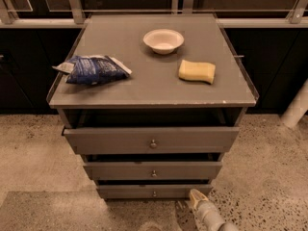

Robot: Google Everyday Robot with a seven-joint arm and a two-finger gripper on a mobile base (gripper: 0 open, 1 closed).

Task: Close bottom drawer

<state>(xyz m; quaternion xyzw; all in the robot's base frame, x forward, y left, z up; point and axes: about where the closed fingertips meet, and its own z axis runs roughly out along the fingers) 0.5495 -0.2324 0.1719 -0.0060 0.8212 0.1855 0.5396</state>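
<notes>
The bottom drawer [154, 192] is the narrowest of three grey-brown drawers, low in the cabinet, with a tiny round knob [154, 193] at its centre. It stands slightly pulled out, with a dark gap above its front. The gripper [194, 199] is at the bottom edge of the view, just in front of and below the drawer's right end, close to its front panel.
The top drawer [152, 139] and middle drawer [153, 170] also stand pulled out. On the cabinet top [144, 88] lie a blue chip bag [92, 69], a white bowl [163, 40] and a yellow sponge [197, 71]. Speckled floor [260, 177] surrounds the cabinet.
</notes>
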